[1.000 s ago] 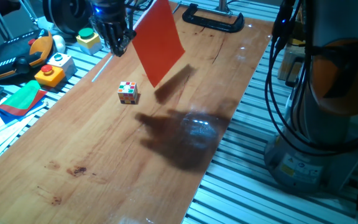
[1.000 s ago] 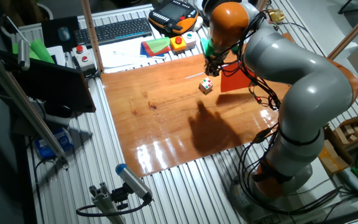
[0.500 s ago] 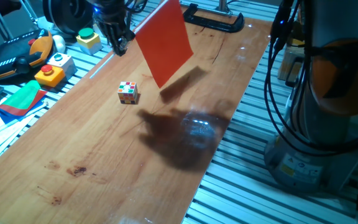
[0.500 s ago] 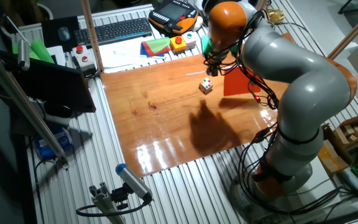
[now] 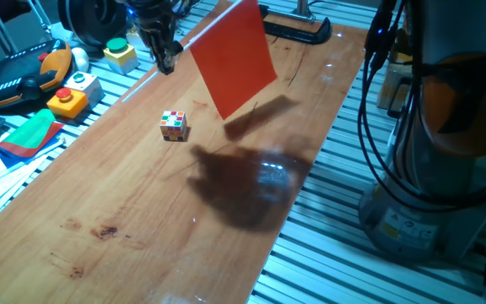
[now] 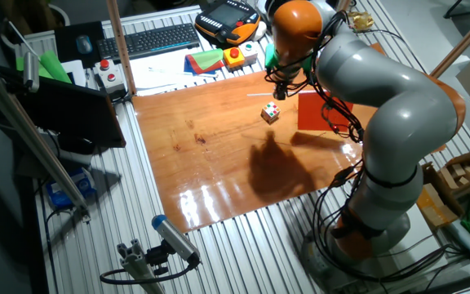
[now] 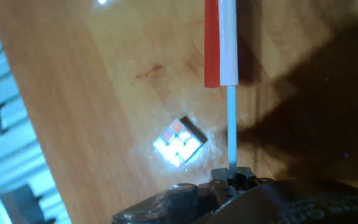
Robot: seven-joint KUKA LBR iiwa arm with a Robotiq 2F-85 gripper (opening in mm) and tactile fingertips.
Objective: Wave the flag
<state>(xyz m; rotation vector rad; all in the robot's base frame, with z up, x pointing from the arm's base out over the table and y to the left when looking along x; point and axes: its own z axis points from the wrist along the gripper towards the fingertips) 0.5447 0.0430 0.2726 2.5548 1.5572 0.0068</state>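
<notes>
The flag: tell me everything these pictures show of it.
The flag is a plain red rectangular sheet, flat and stiff-looking, fixed along one edge to a thin white stick. The gripper is shut on the stick's bare end, holding the flag in the air, tilted, above the wooden table. Nothing else touches it. Its shadow falls on the wood below, and a small multicoloured cube sits on the table nearby, apart from it.

Robotics lab, slotted aluminium bench [image 5: 327, 253], wooden board [image 5: 142, 211], teach pendant [image 6: 228, 18], emergency-stop boxes [image 5: 67, 95], keyboard [image 6: 149, 38], clamp [image 5: 298, 25], loose cables [image 5: 378, 169]
</notes>
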